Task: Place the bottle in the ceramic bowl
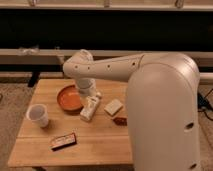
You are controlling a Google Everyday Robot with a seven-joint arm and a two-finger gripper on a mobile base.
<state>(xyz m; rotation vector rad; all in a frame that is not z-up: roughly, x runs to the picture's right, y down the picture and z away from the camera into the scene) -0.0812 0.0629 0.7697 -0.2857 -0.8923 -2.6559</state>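
The whitish boxy bottle [89, 108] lies on the wooden table [100, 140] just right of the ceramic bowl [68, 98], an orange-brown shallow bowl at the table's back left. My gripper [89, 96] hangs at the end of the white arm, right above the bottle's upper end and beside the bowl's right rim. The bowl looks empty.
A white cup [38, 115] stands at the left of the table. A pale flat block [113, 106] lies right of the bottle, with a small reddish-brown item [120, 120] in front of it. A dark snack bar [63, 141] lies near the front edge. My large white arm body [165, 115] covers the table's right side.
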